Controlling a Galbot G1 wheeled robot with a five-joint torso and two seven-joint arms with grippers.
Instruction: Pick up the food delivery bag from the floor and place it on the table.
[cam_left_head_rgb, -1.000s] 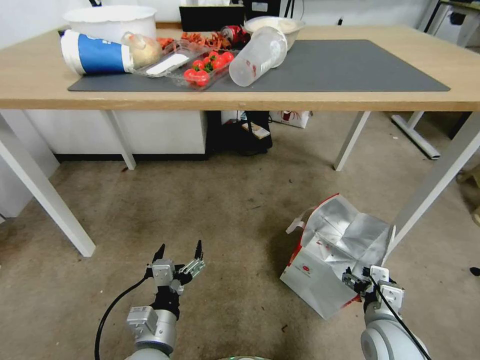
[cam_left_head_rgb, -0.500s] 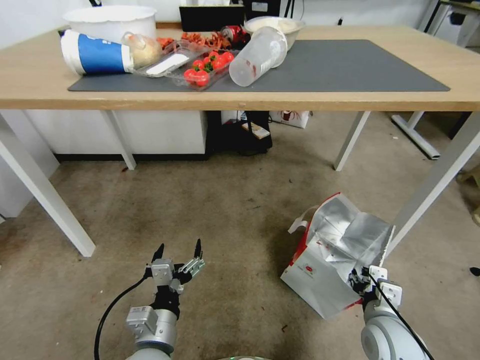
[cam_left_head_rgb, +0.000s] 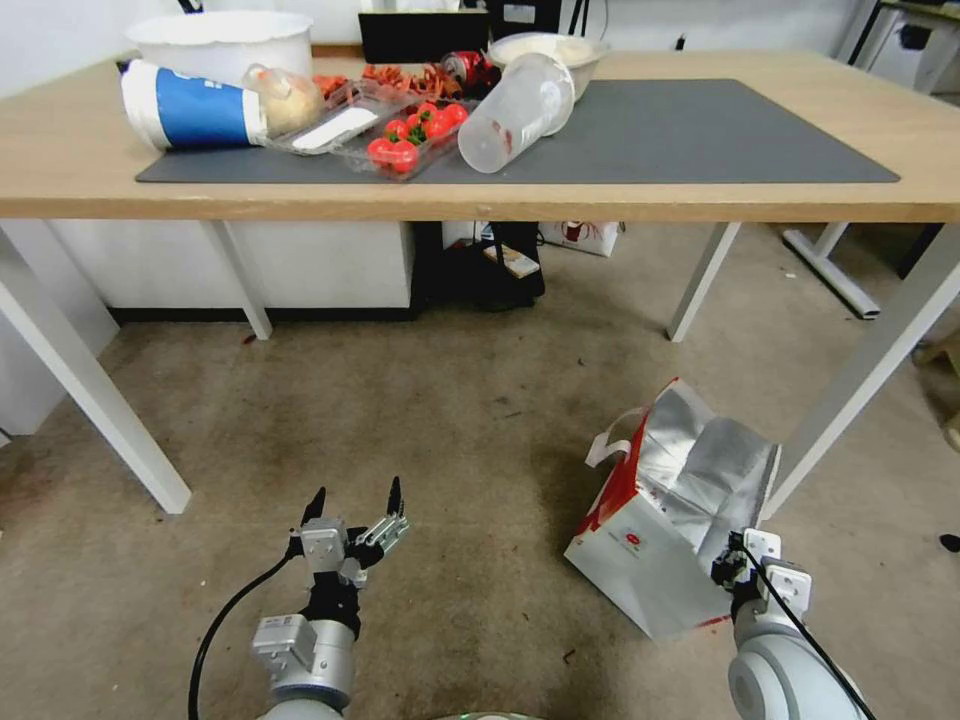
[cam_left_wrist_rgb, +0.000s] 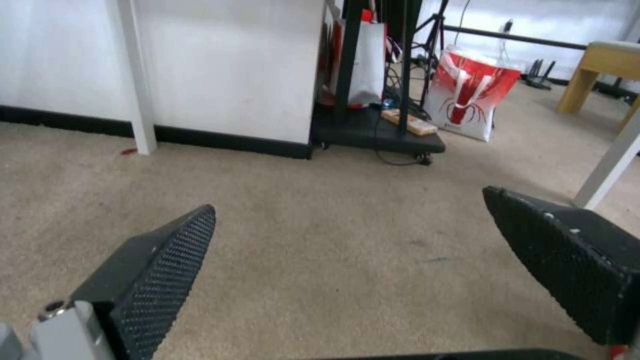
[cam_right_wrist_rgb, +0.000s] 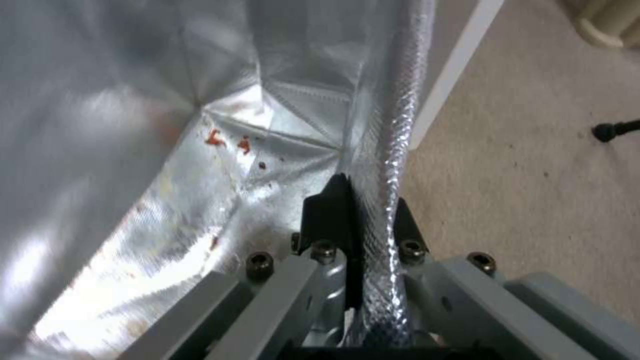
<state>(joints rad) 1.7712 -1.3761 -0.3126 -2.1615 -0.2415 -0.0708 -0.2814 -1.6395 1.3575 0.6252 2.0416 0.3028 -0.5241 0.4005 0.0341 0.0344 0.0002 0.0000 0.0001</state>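
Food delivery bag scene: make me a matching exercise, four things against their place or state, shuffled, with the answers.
Things:
1. food delivery bag
2. left gripper
3. right gripper
4. clear plastic cup

States:
A. lying on its side on the table
B. jaws shut on a foil-lined wall
C. open mouth up, on the floor
D. jaws apart, holding nothing

Pairs: 1-C, 2-D, 3-B, 4-A
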